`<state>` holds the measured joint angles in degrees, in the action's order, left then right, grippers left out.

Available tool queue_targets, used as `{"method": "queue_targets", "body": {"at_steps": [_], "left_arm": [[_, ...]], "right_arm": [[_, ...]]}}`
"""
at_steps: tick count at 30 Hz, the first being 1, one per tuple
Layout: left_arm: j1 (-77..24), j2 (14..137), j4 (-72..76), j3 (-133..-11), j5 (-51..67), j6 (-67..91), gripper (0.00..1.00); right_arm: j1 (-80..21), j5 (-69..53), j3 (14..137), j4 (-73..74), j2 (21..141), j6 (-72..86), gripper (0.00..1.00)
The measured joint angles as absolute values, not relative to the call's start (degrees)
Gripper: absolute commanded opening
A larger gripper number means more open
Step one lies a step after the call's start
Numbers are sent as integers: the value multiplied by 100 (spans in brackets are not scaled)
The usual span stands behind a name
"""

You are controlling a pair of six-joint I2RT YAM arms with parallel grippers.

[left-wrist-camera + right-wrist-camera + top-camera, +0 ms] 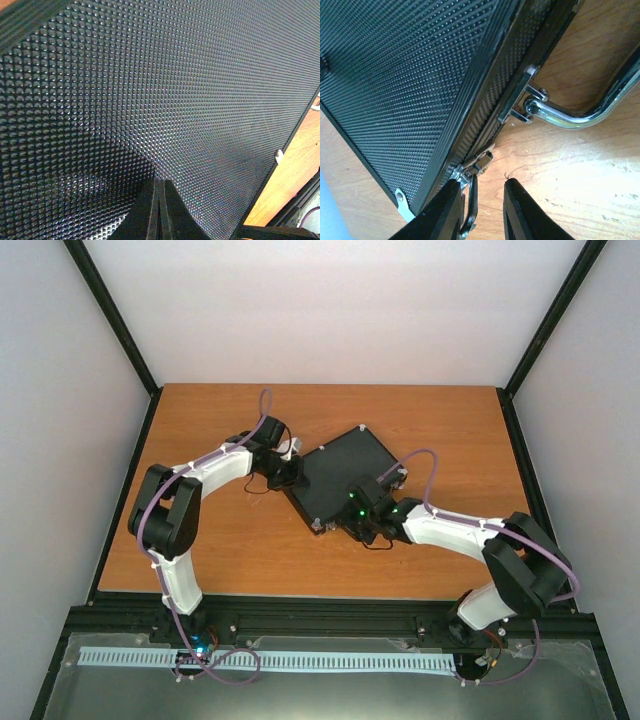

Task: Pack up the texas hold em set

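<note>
The black briefcase (335, 475) of the texas hold em set lies closed and turned at an angle on the wooden table (230, 540). My left gripper (290, 472) is shut, its tips (159, 181) resting on the studded lid (175, 90) near the case's left corner. At the case's front side, my right gripper (482, 182) is open and low over the table. A silver latch (479, 162) hangs there, its flap lying against the left finger (447, 210) with a gap to the right one. The chrome handle (575, 117) lies flat on the wood. Chips, cards and dice are out of view.
A silver corner plate (400, 197) marks the case's near corner. Black frame rails run along the table's left (120, 510) and right (525, 470) edges. Bare wood (570, 170) lies in front of the case, and a black rail (330, 620) crosses the near edge by the arm bases.
</note>
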<state>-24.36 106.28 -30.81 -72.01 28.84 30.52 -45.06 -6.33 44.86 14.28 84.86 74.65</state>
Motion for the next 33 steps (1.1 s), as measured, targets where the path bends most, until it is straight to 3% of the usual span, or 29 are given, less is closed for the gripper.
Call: {"method": "queue_targets", "body": {"at_steps": [6,13,20,27,33], "left_arm": [[-2436,10604,-3024,-7155,2886,3022,1],[-2436,10578,-2956,-7102,2888,3017,1],[-2434,10573,-2941,-7089,2882,3011,1],[-2408,10573,-2838,-7043,2847,2987,1],[-2394,10545,-2707,-6978,2779,2976,1]], "right_arm": [[-4506,-613,4495,1396,8571,7465,21],[-4600,-569,4451,1223,8694,7581,10],[-4698,-508,4425,998,8844,7686,8],[-4797,-390,4285,613,8949,7918,8],[-4930,-228,4141,290,8997,8106,18]]}}
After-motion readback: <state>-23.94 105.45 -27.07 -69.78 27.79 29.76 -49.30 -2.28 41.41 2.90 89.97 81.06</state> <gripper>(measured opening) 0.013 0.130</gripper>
